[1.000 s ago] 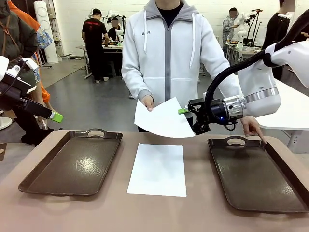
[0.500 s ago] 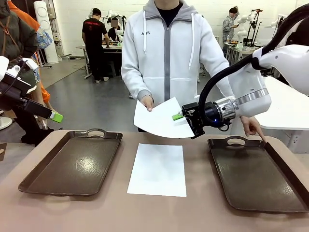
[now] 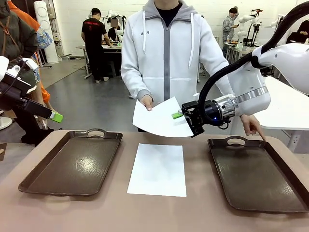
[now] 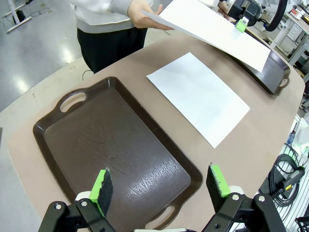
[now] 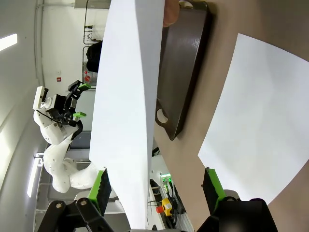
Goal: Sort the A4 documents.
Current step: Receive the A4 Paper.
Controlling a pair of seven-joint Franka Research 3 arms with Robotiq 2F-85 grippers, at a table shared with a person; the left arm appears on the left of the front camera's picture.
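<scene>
Over the tabletop's (image 3: 203, 212) far middle a hand (image 3: 147, 102) offers a sheet (image 3: 157, 118); our right gripper (image 3: 185, 122), open, straddles its right edge and could crease or drop the limp paper if we close too shallow. The left tray (image 3: 72, 164) and right tray (image 3: 256, 179) are empty; another sheet (image 3: 158, 169) lies between them. Our left gripper (image 4: 159, 186) hangs open.

Bright, even overhead light, shadows soft. My left wrist view: sheen streak on the left tray (image 4: 145, 181), table edges bowed by the wide lens. My right wrist view: held sheet (image 5: 125, 96) nearly blown out white, room behind dimmer. Front view sharp, no blur.
</scene>
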